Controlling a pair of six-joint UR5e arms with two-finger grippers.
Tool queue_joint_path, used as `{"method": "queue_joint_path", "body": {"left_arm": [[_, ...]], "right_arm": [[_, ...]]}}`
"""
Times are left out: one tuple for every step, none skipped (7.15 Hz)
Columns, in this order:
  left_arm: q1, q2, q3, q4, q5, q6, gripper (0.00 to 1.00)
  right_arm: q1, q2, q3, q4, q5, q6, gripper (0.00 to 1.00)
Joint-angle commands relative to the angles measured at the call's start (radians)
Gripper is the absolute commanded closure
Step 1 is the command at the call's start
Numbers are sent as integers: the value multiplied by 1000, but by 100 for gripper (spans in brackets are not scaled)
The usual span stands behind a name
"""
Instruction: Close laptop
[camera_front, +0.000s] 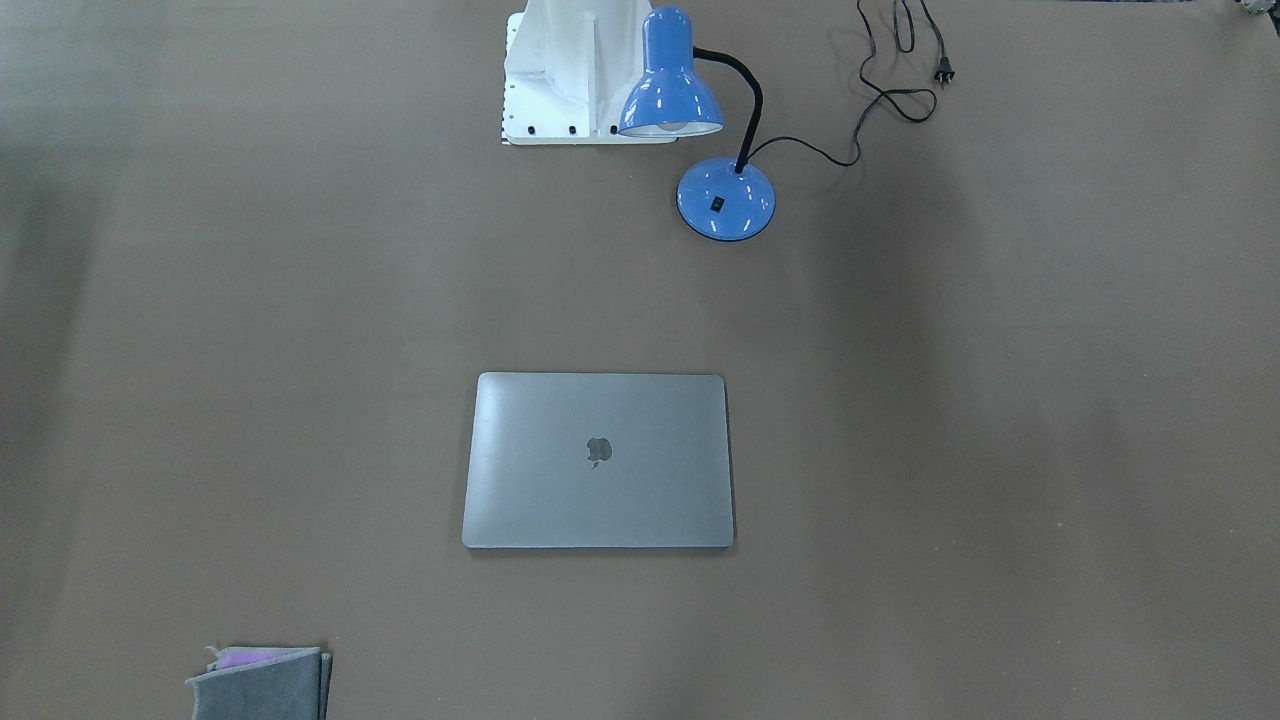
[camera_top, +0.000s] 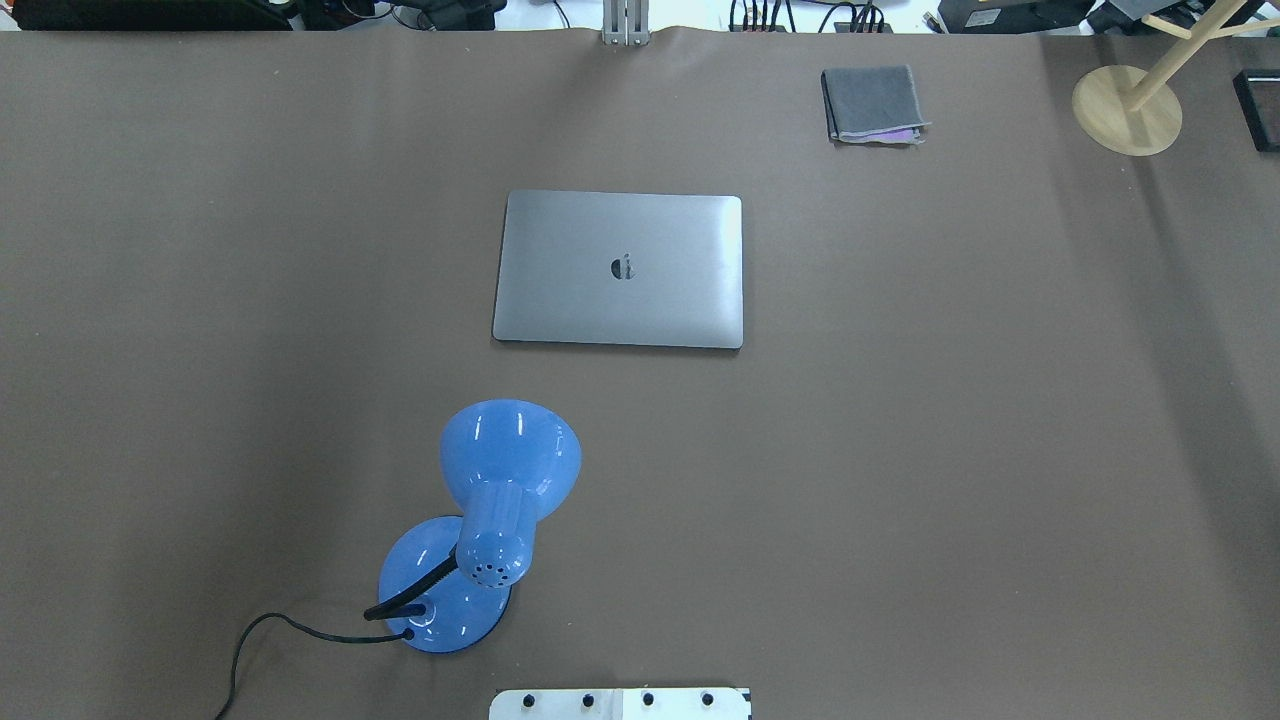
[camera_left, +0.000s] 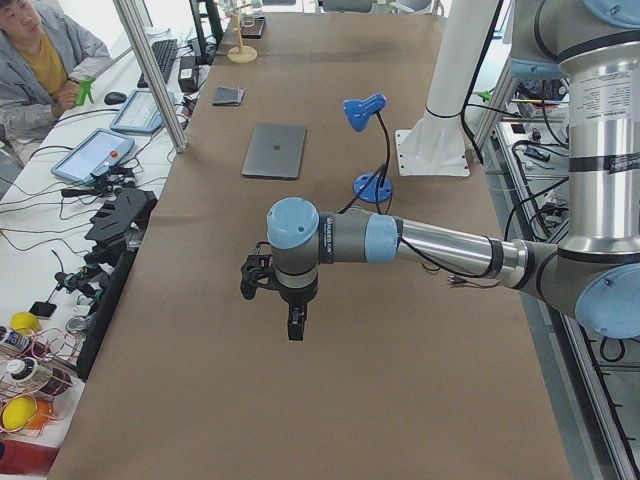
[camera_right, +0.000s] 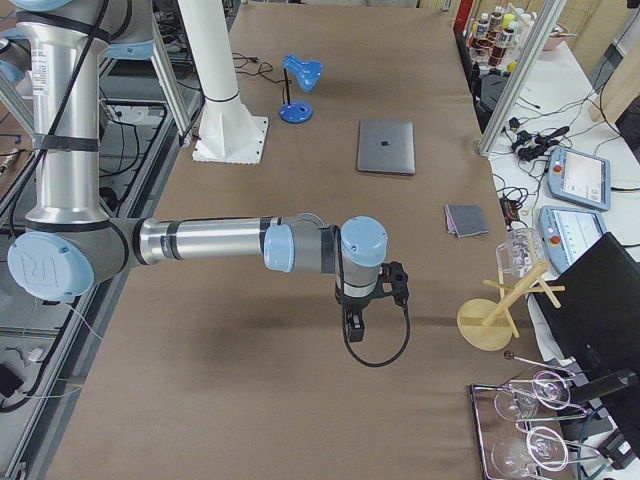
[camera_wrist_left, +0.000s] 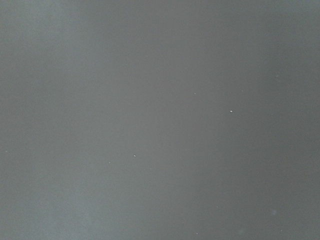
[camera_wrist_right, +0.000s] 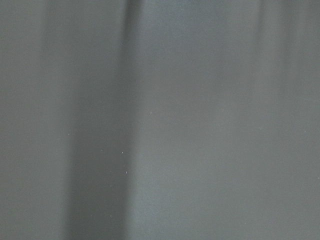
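Observation:
The laptop (camera_front: 598, 460) lies flat with its lid down, grey lid and apple logo facing up, in the middle of the brown table; it also shows in the overhead view (camera_top: 620, 270) and both side views (camera_left: 275, 150) (camera_right: 386, 147). My left gripper (camera_left: 296, 330) shows only in the exterior left view, over bare table far from the laptop. My right gripper (camera_right: 355, 328) shows only in the exterior right view, also far from it. I cannot tell whether either is open or shut. Both wrist views show only bare table cover.
A blue desk lamp (camera_top: 510, 460) stands near my base, its cord (camera_front: 890, 90) trailing on the table. A folded grey cloth (camera_top: 872, 103) and a wooden stand (camera_top: 1127, 110) sit at the far side. An operator (camera_left: 35, 60) sits beside the table.

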Motion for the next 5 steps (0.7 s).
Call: {"method": "queue_joint_path", "body": {"left_arm": [[1, 3, -1, -6, -1, 2, 2], [1, 2, 0, -6, -1, 2, 2], [1, 3, 2, -6, 1, 2, 2], [1, 3, 2, -8, -1, 2, 2], [1, 3, 3, -8, -1, 2, 2]], "right_arm": [[-1, 0, -2, 0, -1, 1, 0], [-1, 0, -5, 0, -6, -1, 0], [-1, 1, -19, 0, -9, -3, 0], [-4, 7, -51, 3, -10, -10, 0], [-4, 27, -95, 37, -13, -15, 0]]}}
